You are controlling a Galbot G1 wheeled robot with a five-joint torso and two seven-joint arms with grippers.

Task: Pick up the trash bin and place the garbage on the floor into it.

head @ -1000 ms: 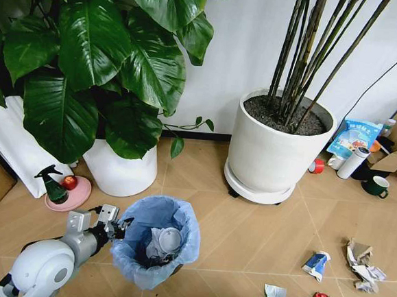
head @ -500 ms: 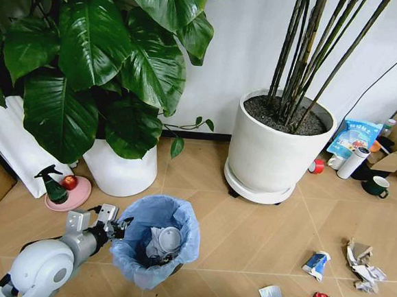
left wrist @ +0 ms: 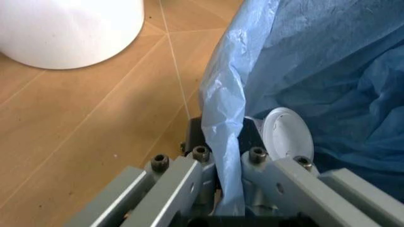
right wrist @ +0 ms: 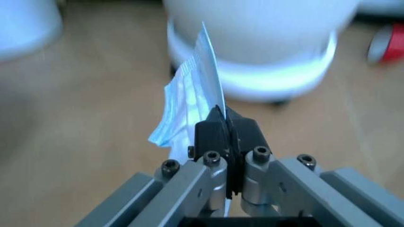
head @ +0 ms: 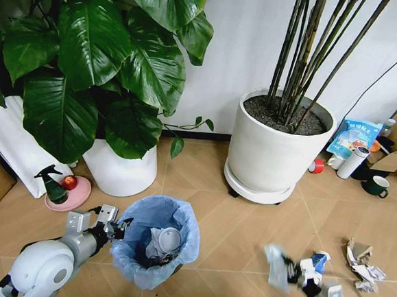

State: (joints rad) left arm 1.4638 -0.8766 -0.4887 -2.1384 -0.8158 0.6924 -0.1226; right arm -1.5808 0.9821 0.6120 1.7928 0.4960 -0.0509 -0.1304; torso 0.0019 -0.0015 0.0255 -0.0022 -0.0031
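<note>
Garbage scrap (right wrist: pixel 189 101), light and limp, hangs pinched in right gripper (right wrist: pixel 225 124) fingers; left gripper (left wrist: pixel 225 156) fingers clamp the trash bin (head: pixel 155 241) rim.

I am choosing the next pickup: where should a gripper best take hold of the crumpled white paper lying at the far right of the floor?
Probably from straight above, closing on a raised fold near the middle of the crumpled white paper. It lies low and spread on the floor, so a side approach finds little to pinch. Its upstanding creases offer thin ridges for the jaws.
</note>
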